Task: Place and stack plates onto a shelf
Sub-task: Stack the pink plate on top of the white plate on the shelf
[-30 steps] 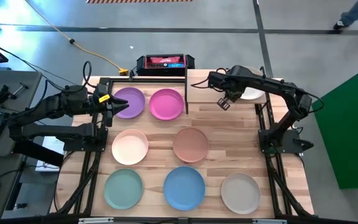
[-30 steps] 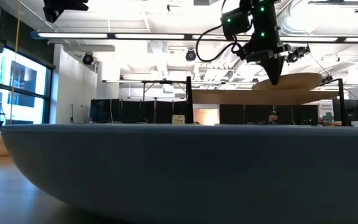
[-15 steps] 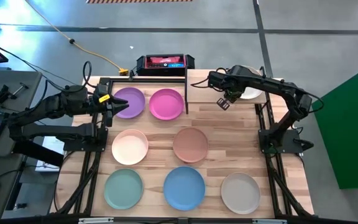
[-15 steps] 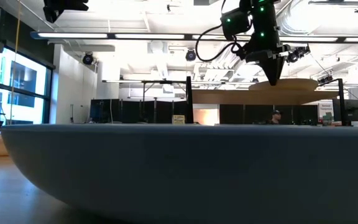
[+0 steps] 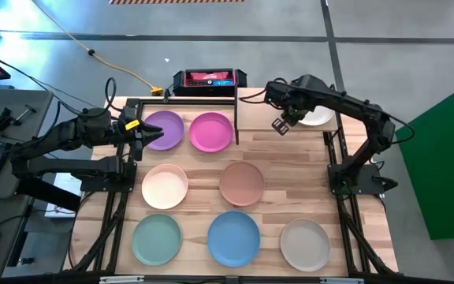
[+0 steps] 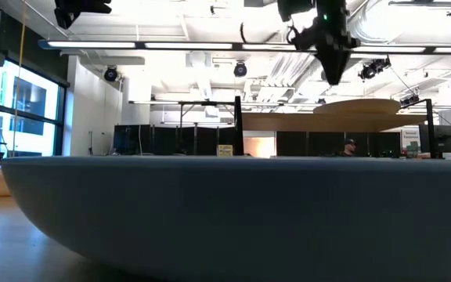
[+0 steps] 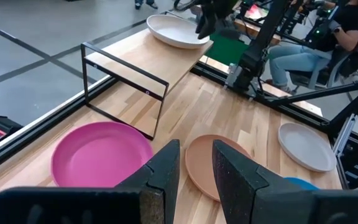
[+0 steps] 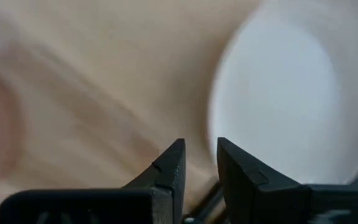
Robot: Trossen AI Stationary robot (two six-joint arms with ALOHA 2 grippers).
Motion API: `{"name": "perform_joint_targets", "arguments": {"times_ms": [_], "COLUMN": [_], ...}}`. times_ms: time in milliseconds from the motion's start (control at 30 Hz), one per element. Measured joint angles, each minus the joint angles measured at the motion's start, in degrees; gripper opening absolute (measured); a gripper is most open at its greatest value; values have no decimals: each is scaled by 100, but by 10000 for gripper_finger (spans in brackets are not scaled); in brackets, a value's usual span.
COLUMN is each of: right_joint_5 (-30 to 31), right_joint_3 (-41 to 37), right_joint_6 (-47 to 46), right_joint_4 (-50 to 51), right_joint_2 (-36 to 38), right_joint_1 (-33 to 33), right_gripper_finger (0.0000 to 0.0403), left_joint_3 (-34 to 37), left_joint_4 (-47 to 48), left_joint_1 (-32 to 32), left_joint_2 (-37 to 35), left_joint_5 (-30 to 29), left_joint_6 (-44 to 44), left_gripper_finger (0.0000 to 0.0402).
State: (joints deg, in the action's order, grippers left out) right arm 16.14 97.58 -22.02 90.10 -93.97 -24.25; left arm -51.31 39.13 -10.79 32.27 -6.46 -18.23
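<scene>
The shelf [image 5: 258,118] stands at the far right of the table, and one beige plate [image 5: 319,118] lies flat on its right half. My right gripper [image 5: 280,125] hangs above the shelf, left of that plate's rim, narrowly open and empty; the low view shows it [image 6: 335,77] well clear of the plate [image 6: 358,106]. The purple [image 5: 164,130], magenta [image 5: 211,132], peach [image 5: 165,186], terracotta [image 5: 241,183], mint [image 5: 156,239], blue [image 5: 233,238] and second beige [image 5: 304,244] plates rest on the tabletop. My left gripper [image 5: 136,134] waits beside the purple plate, narrowly open and empty.
A black box [image 5: 209,79] sits at the far edge, left of the shelf. The shelf's thin black legs [image 7: 120,68] stand next to the magenta plate [image 7: 101,158]. Black frame rails [image 5: 341,205] run along both table sides. People sit beyond the table's right side [image 7: 328,37].
My right gripper has risen off the rim of the beige plate on the shelf. That plate was tilted with one side raised under the gripper and now lies flat on the board.
</scene>
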Motion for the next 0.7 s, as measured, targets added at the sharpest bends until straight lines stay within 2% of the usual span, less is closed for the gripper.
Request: {"name": "perform_joint_targets", "arguments": {"times_ms": [133, 367, 600, 700], "right_joint_5": [-567, -654, -528, -468], "right_joint_3": [409, 1114, 1549, 1611], "right_joint_6": [-68, -671, -1215, -1270], "right_joint_4": [-11, -9, -10, -9], "right_joint_2": [0, 2, 2, 2], "right_joint_1": [270, 1100, 1929, 2209], "right_gripper_finger": [71, 71, 71, 71], "left_joint_3": [0, 0, 4, 4], "left_joint_4": [0, 0, -415, -753], "left_joint_1": [0, 2, 0, 0], "left_joint_2": [-1, 434, 1269, 1576], "left_joint_5": [247, 304, 312, 310], "left_joint_6": [-222, -416, 391, 1059], "left_gripper_finger": [85, 85, 85, 85]}}
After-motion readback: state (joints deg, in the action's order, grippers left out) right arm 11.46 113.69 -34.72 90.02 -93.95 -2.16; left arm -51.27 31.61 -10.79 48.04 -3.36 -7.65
